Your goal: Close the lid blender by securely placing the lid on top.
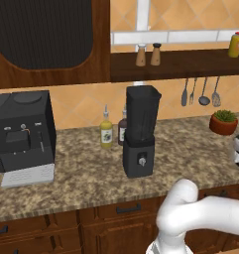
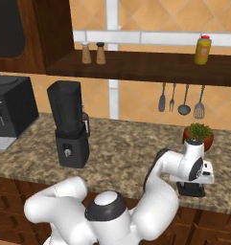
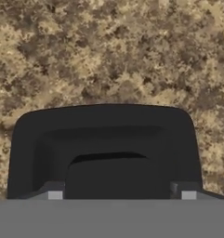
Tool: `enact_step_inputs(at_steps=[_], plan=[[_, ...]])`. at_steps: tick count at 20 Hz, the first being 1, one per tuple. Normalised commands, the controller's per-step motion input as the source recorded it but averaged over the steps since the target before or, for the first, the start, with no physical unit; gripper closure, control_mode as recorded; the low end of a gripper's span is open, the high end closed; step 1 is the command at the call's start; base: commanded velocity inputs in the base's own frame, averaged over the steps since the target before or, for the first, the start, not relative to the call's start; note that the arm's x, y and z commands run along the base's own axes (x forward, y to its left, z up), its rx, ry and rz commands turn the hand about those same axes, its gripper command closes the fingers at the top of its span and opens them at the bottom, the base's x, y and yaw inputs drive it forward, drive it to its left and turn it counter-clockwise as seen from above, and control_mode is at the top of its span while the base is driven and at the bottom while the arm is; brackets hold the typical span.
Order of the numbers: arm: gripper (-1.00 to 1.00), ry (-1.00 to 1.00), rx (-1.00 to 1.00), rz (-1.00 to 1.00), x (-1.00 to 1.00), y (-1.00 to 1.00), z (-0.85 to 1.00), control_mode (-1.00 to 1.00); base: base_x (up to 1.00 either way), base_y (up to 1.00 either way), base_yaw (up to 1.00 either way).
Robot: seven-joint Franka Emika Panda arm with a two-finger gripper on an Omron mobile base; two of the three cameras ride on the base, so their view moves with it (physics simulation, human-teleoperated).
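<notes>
Hand view: gripper (image 3: 118, 195) straddles the black lid (image 3: 104, 148) (on the counter (image 3: 108, 46)), seemingly not yet pinching it

No legible text, brand, number or sign appears in any view. The bottles (image 1: 106, 131) beside the blender (image 1: 140, 130) carry labels, but their markings are too small and blurred to read.
</notes>
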Motion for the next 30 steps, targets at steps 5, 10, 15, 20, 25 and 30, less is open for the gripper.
enact_step_inputs(at_steps=[5, 10, 15, 20, 25, 30], plan=[[1.0, 0.02, 0.01, -0.01, -0.29, 0.13, -0.32, -1.0, 0.0, 0.0, 0.0], [1.0, 0.0, 0.0, -0.04, -0.24, 0.18, 0.47, -1.0, 0.0, 0.0, 0.0], [1.0, -0.02, 0.0, -0.05, -0.3, 0.31, 1.0, -1.0, 0.0, 0.0, 0.0], [1.0, -0.09, 0.0, -0.03, -0.5, 0.46, 0.52, -1.0, 0.0, 0.0, 0.0], [1.0, -0.2, 0.0, 0.0, -0.5, 0.5, 0.49, -1.0, 0.0, 0.0, 0.0], [1.0, -0.08, 0.0, 0.0, -0.14, 0.94, 0.96, -1.0, 0.0, 0.0, 0.0]])
